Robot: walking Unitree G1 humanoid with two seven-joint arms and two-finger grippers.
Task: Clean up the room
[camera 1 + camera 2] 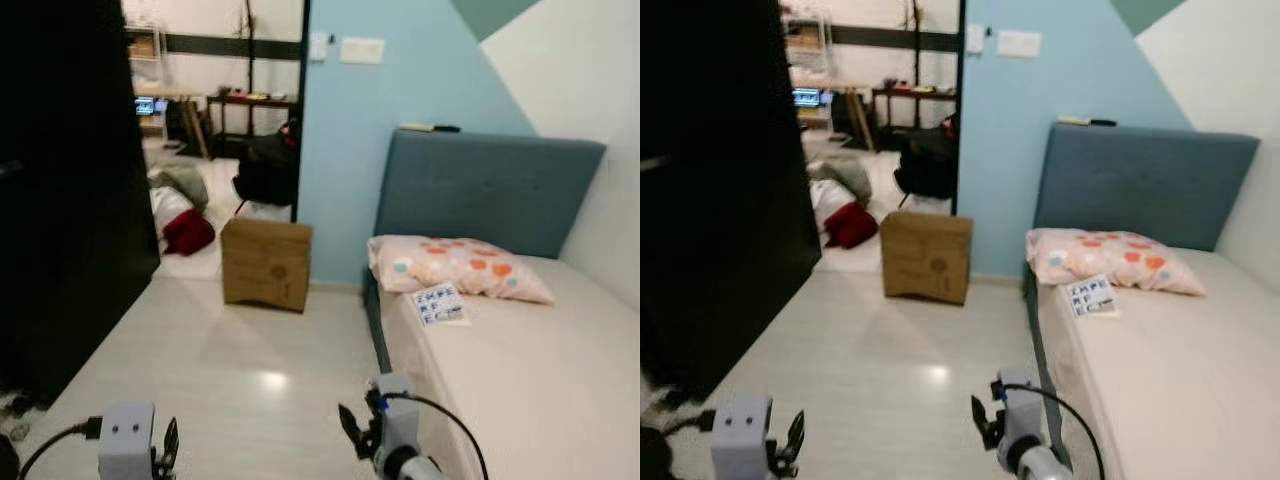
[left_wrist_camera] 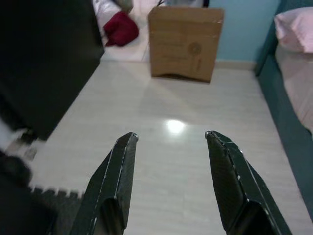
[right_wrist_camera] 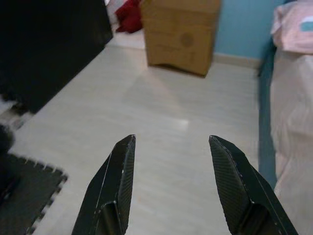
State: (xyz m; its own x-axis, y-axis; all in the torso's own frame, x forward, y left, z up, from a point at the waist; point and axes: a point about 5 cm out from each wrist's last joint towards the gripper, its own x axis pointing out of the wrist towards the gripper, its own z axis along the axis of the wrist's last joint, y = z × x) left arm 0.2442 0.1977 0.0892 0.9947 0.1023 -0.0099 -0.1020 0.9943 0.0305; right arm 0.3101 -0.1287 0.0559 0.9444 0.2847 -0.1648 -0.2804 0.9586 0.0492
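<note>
A brown cardboard box (image 1: 266, 264) stands on the pale floor by the blue wall, near the doorway. A red cloth (image 1: 188, 232) and light bundles (image 1: 180, 190) lie on the floor beyond the doorway. On the bed (image 1: 540, 370) rest a spotted pink pillow (image 1: 455, 266) and a small printed card (image 1: 438, 303). My left gripper (image 2: 171, 142) is low at the bottom left, open, holding nothing. My right gripper (image 3: 171, 144) is low beside the bed's edge, open and empty too.
A tall black wardrobe (image 1: 70, 180) stands on the left. A blue headboard (image 1: 490, 190) backs the bed. A dark bag (image 1: 268, 170) and a desk (image 1: 250, 105) sit in the far room. A black foam mat (image 3: 24, 196) lies near my feet.
</note>
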